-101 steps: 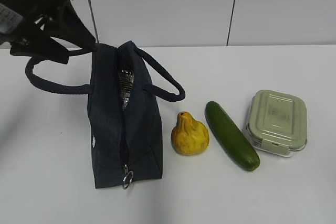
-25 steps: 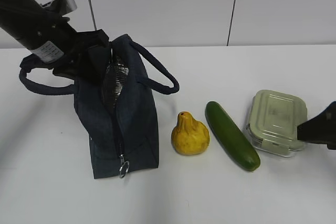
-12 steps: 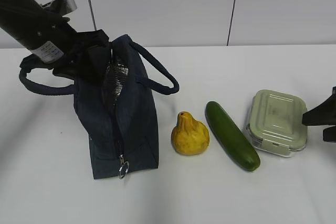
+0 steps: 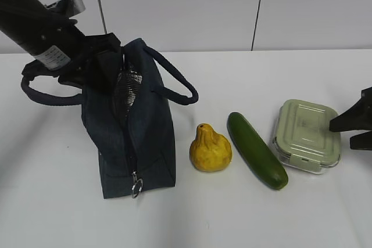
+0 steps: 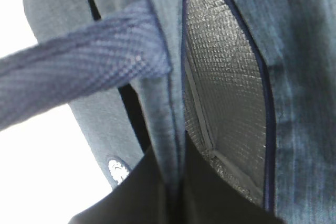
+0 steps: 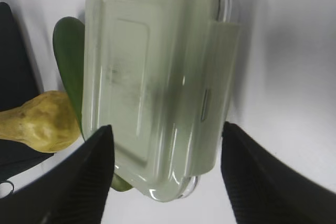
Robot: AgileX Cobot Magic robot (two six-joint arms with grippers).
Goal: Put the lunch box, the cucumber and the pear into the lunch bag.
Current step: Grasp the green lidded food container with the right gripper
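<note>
The navy lunch bag point(image 4: 145, 137) stands at the left, its mouth parted on silver foil lining point(image 4: 129, 88). My left gripper point(image 4: 107, 65) is shut on the bag's left rim; in the left wrist view the fabric edge point(image 5: 168, 129) runs down between the closed gripper point(image 5: 176, 182). Right of the bag lie the yellow pear point(image 4: 210, 150), the dark green cucumber point(image 4: 256, 150) and the sage-lidded lunch box point(image 4: 306, 133). My right gripper point(image 4: 347, 133) is open at the box's right end. In the right wrist view the gripper point(image 6: 166, 129) flanks the lunch box point(image 6: 157, 66) without touching it.
One loop handle point(image 4: 174, 79) arches over toward the pear, the other point(image 4: 46, 94) hangs at the left under my arm. The zipper's ring pull point(image 4: 136, 188) dangles at the bag's near end. A white wall stands behind the white table point(image 4: 232, 219).
The left gripper has come down and taken the bag's rim. The right gripper came in from the right edge toward the lunch box.
</note>
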